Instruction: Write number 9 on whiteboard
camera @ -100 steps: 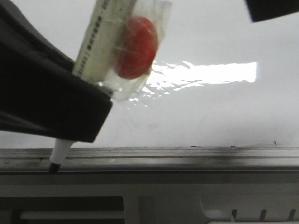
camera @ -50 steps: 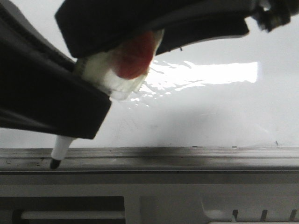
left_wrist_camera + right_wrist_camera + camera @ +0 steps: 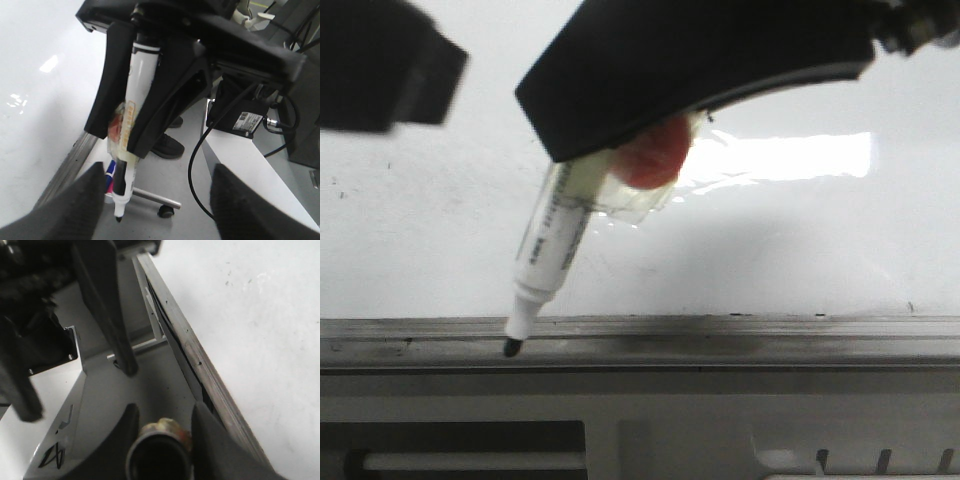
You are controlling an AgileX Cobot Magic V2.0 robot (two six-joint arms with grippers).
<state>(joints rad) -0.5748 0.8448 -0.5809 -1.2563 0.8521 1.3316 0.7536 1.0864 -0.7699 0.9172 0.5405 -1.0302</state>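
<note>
We see the whiteboard [image 3: 800, 250] filling the upper front view, glare patch at centre-right, grey edge rail [image 3: 720, 330] along its near side. No 9 legible on it. Marker [image 3: 545, 265] tilts down w/ black tip just over the rail, clamped in the right tool [image 3: 125, 145], fingers tight on its barrel. Left tool [image 3: 380, 65] hangs apart at upper left; its fingers look spread in the wrist view, nothing betw. them.
</note>
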